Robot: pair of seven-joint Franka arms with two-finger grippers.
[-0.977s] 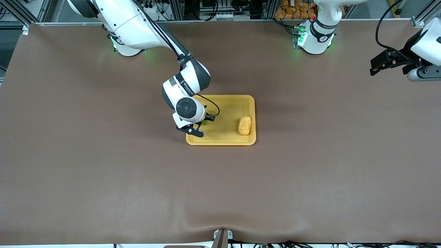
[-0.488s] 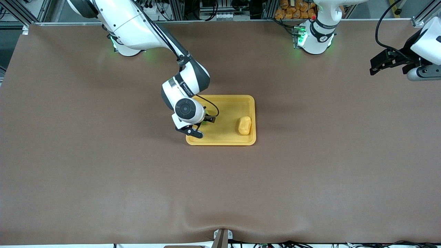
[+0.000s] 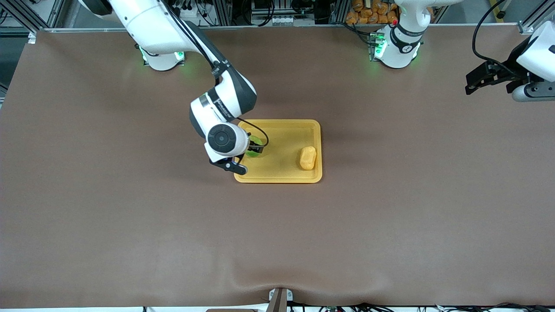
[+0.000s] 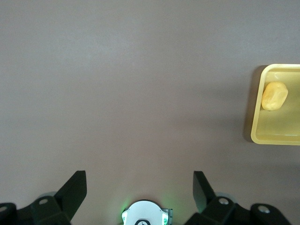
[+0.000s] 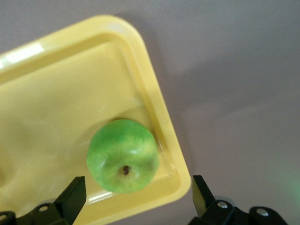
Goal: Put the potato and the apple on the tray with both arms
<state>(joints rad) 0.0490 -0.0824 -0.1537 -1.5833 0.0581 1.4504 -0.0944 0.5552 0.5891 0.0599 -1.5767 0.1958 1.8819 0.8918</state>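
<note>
The right arm (image 3: 173, 30) reached from its base at its own end of the table toward the middle, and its wrist hung over the edge of the tray (image 3: 286, 173) that lay toward the right arm's end. The right gripper (image 5: 136, 197) stood wide apart, its two black fingers (image 5: 70, 197) splayed above the apple (image 5: 123, 155) without touching it. The apple sat on the tray floor close against the raised rim at that edge, free of the fingers, with its dark stem dimple turned up toward the wrist camera; in the front view only a sliver of green (image 3: 256, 141) showed past the wrist. The tray itself lay flat on the brown table cover (image 3: 130, 216), roughly midway between the two bases. On its floor, toward the left arm's end and just inside the rim, lay the potato (image 3: 308, 157), well apart from the apple and touched by nothing. The left arm (image 3: 535, 56) waited high over the table's edge at its own end, well away from the tray. The left gripper (image 4: 139, 192) was held open and empty over bare cover, and its wrist camera caught the tray's edge (image 4: 257, 126) and the potato (image 4: 274, 95) in the distance.
</note>
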